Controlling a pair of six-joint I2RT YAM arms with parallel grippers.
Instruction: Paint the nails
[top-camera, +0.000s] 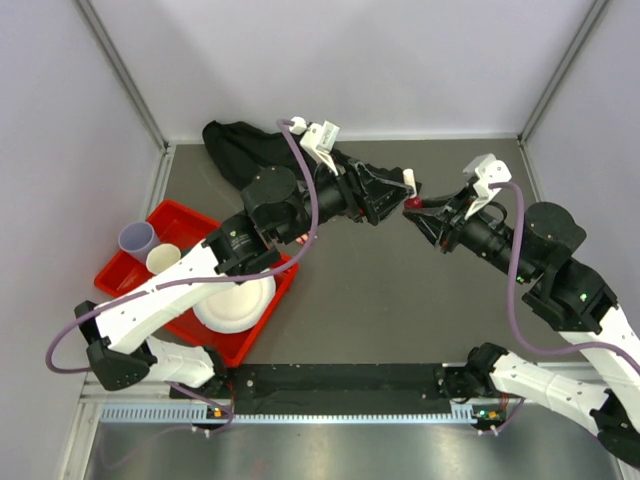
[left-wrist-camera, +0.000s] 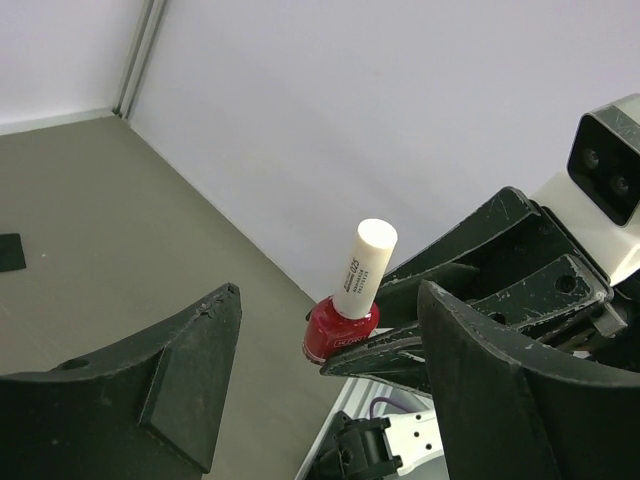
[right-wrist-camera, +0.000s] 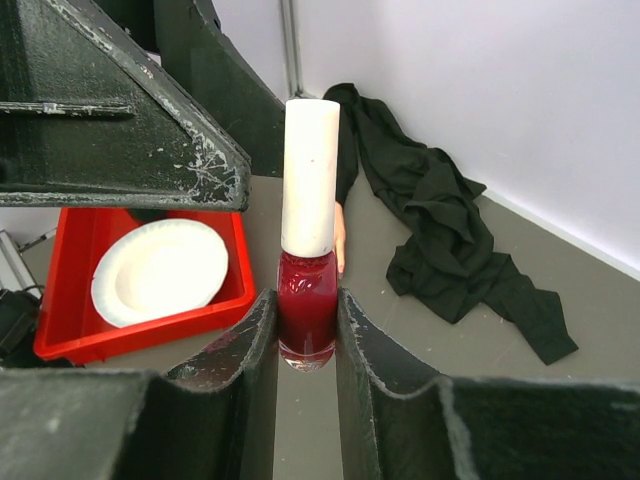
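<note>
My right gripper (top-camera: 418, 207) (right-wrist-camera: 307, 300) is shut on a small red polish bottle (top-camera: 412, 203) (right-wrist-camera: 307, 310) (left-wrist-camera: 340, 332) and holds it upright above the table, white cap (right-wrist-camera: 309, 175) (left-wrist-camera: 364, 255) on. My left gripper (top-camera: 397, 188) (left-wrist-camera: 330, 300) is open. Its fingers (left-wrist-camera: 190, 385) stand apart on either side of the cap without touching it. Behind the bottle a sliver of a pale mannequin finger (right-wrist-camera: 341, 236) shows, next to its black fabric sleeve (right-wrist-camera: 440, 230) (top-camera: 240, 150). The nails are too hidden to make out.
A red tray (top-camera: 175, 215) (right-wrist-camera: 70, 340) at the left holds a white plate (top-camera: 235, 300) (right-wrist-camera: 160, 270) and two cups (top-camera: 137, 238) (top-camera: 163, 260). Pale walls close in the table at the back and on both sides.
</note>
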